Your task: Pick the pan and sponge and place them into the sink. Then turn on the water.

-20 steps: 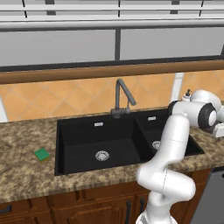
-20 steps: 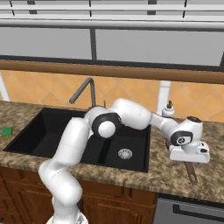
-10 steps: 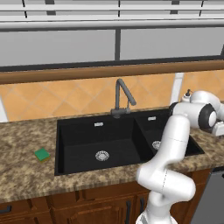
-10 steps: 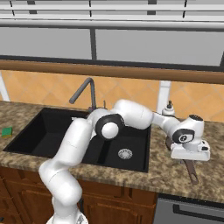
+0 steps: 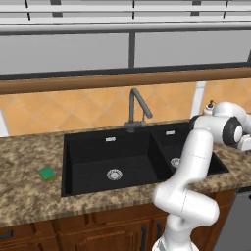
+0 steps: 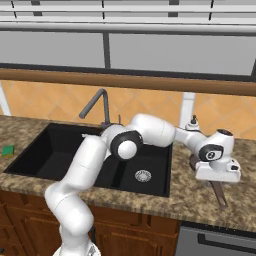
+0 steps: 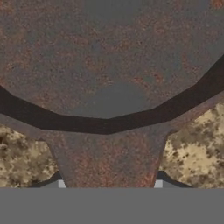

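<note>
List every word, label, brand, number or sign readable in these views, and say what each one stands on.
None: no readable text stands anywhere.
The soap dispenser shows no label.
The faucet and black sink carry no brand mark; the small pale plates on the sink's back wall are blank at this size.
The pan, green sponge and granite counter bear no writing.

The sponge (image 5: 47,172) is placed on the desk (image 5: 24,196) left of the sink (image 5: 88,162); the pan (image 6: 216,189) is placed right of it.
</note>
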